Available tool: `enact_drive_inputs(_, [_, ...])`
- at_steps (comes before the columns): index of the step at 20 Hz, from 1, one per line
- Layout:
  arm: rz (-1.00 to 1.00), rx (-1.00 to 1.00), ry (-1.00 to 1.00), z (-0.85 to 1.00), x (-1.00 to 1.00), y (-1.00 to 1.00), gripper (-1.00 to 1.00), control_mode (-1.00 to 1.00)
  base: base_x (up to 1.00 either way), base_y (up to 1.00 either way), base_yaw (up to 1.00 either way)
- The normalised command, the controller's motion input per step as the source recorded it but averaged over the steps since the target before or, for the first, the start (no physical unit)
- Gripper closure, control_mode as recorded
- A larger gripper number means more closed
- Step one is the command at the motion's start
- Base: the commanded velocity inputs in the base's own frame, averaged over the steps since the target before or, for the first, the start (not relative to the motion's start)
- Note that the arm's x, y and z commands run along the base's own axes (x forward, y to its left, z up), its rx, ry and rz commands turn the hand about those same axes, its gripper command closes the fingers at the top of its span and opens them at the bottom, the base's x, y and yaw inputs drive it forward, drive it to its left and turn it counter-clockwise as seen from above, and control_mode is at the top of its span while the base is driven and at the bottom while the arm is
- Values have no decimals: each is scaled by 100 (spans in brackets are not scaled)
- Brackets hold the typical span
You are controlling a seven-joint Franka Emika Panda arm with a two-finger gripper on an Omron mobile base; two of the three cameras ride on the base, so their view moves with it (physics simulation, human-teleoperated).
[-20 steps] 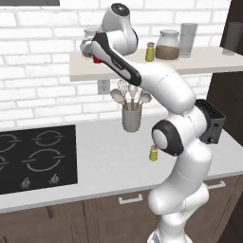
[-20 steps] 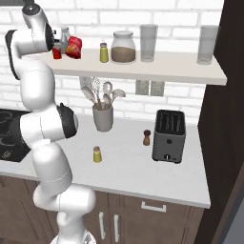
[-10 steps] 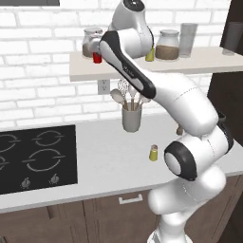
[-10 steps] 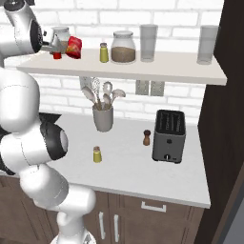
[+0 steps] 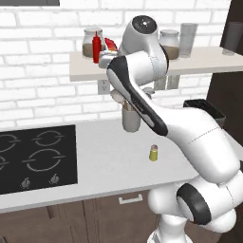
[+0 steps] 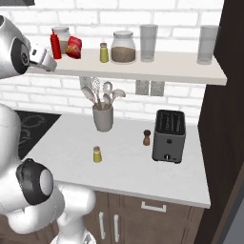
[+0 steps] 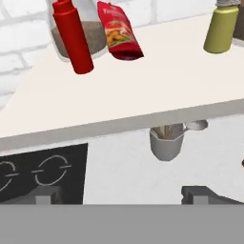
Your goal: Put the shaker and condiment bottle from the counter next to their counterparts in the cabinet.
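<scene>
Upper left of the hand view, we see the bottle (image 7: pixel 72 37) upright on the shelf (image 7: pixel 157 90), nozzle up; our gripper (image 7: pixel 123 194) spread, empty.

Rear wall (image 6: pixel 119 12): white brick with pale mortar, two grey outlets (image 6: pixel 148 87) mounted on it. At 6 o'clock, dark wood drawers (image 6: pixel 157 213) with pale bar handles. At 3 o'clock, a tall dark brown unit (image 6: pixel 228 119). Lighting is even and diffuse.

Red condiment bottle (image 7: pixel 72 37) upright on cabinet (image 7: pixel 157 86) upper left, small yellow-green shaker (image 5: pixel 153 153) upright mid-frame on grey counter (image 5: pixel 104 161)
</scene>
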Motion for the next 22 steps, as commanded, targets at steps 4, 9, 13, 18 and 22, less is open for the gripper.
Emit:
enact_drive_inputs(4, [-17, 5, -6, -34, -90, -36, -100, -100, 0, 0, 0])
enact_drive_inputs(9, [-18, 3, -3, -29, -78, -25, -100, -100, 0, 0, 0])
enact_drive_inputs(13, [-16, 0, 2, -20, -51, -6, -100, -100, 0, 0, 0])
enact_drive_inputs(18, [-12, 0, 2, -17, -21, -1, -100, -100, 0, 0, 0])
enact_drive_inputs(22, [-13, 0, 0, -18, -11, -7, -100, -100, 0, 0, 0])
